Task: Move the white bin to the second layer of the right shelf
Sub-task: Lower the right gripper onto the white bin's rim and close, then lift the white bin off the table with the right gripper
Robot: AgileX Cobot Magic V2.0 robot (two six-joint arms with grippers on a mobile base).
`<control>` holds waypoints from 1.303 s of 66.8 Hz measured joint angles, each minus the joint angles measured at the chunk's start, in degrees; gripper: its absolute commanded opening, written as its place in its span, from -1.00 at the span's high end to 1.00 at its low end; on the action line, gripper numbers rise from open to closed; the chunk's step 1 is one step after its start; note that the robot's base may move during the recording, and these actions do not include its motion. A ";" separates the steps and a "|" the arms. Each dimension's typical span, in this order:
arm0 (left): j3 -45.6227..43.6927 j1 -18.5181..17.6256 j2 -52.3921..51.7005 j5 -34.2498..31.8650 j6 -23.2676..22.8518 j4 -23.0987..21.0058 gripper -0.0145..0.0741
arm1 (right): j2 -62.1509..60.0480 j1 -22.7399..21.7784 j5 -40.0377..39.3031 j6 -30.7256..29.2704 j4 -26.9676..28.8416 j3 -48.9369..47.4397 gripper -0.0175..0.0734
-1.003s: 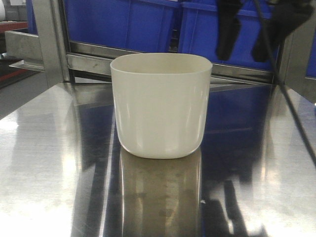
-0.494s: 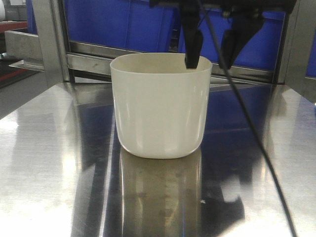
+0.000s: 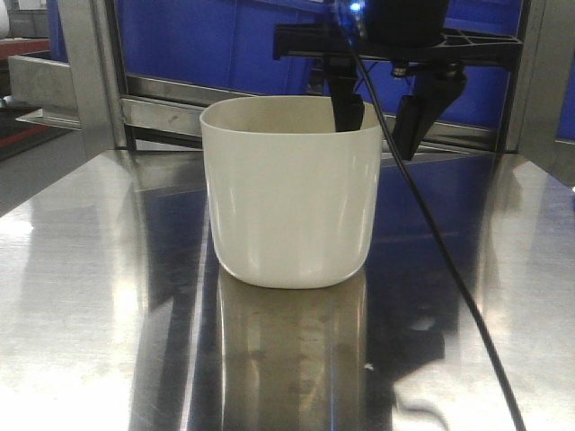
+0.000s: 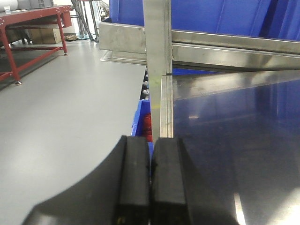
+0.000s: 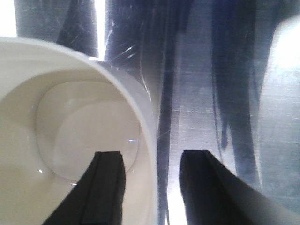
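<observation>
Standing upright on the table, the bin rests on the steel top in front of the rack rail; it is on no shelf. Your right gripper straddles the bin's wall on the right side of the front view. Its jaws are released and spread: one finger hangs inside the bin, the other outside over the table, with the rim between them. You cannot tell from either view whether a pad touches the wall. A black cable runs down from this gripper across the table. Your left gripper sits at the table's left edge, jaws clenched pad to pad on nothing. Blue crates stand on the rack behind the bin.
</observation>
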 measured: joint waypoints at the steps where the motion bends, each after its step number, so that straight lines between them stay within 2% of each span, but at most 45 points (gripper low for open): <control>1: 0.00 0.00 0.00 0.00 0.00 0.00 0.48 | 0.10 0.00 -0.03 0.00 0.00 0.00 -0.25; 27: 0.00 0.00 0.00 0.00 0.00 0.00 0.48 | 1.82 -0.09 -0.14 0.00 0.04 0.00 -0.23; 32: 0.00 0.00 0.00 0.00 0.00 0.00 0.48 | 1.99 -0.09 -0.14 0.00 0.04 0.00 -0.07; 40: 0.00 0.00 0.00 0.00 0.00 0.00 0.48 | 2.11 -0.09 -0.16 0.00 0.04 0.00 0.34; 45: 0.00 0.00 0.00 0.00 0.00 0.00 0.48 | 2.11 -0.09 -0.26 0.00 0.04 0.00 0.52; 53: 0.00 0.00 0.00 0.00 0.00 0.00 0.48 | 2.11 -0.24 0.33 -0.09 0.04 0.00 0.49; 61: 0.00 0.00 0.00 0.00 0.00 0.00 0.48 | 1.75 -1.41 0.30 -4.39 1.82 0.00 0.49; 71: 0.00 0.00 0.00 0.00 0.00 0.00 0.48 | -0.85 -4.09 -2.39 -14.62 6.70 1.23 0.49; 78: 0.00 0.00 0.00 0.00 0.00 0.00 0.48 | -4.38 -7.03 -5.48 -20.57 9.52 4.27 0.49; 87: 0.00 0.00 0.00 0.00 0.00 0.00 0.48 | -9.53 -11.59 -8.86 -24.53 10.22 10.26 0.49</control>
